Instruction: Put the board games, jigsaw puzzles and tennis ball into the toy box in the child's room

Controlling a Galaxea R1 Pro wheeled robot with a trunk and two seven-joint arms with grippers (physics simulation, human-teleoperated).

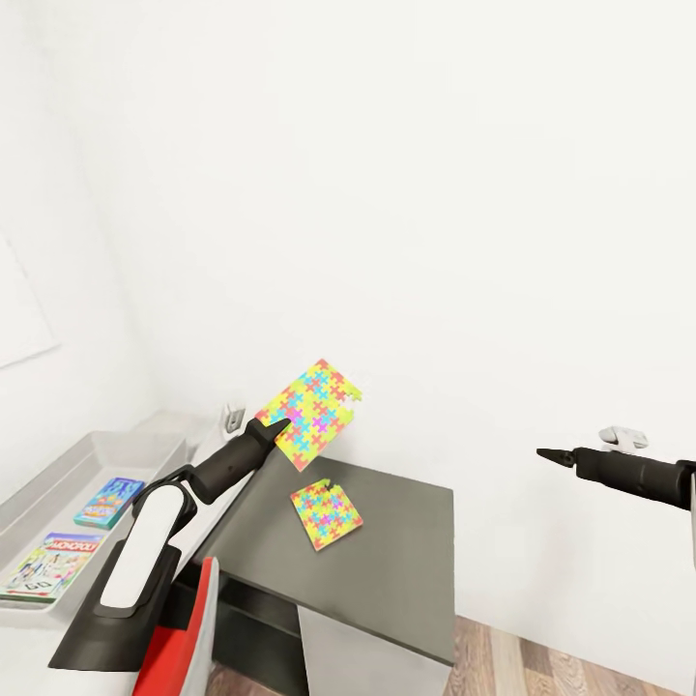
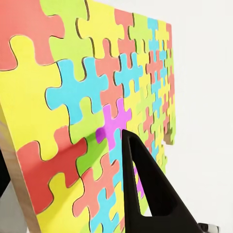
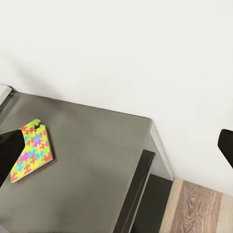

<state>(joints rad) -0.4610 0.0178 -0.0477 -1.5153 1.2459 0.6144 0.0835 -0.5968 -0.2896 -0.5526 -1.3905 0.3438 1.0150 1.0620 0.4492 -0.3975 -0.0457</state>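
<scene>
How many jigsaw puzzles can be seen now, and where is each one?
2. One jigsaw puzzle is held in the air by the left tool; the other puzzle lies flat on the dark grey cabinet top.

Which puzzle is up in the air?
The bigger-looking jigsaw puzzle, pinched by the left gripper. The other puzzle lies flat on the dark cabinet top.

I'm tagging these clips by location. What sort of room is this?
Probably a child's room or playroom: two multicoloured jigsaw slabs, one held up in the left claw and one lying on the dark grey cabinet top, plus a shallow light grey tray holding printed board game boxes.
</scene>
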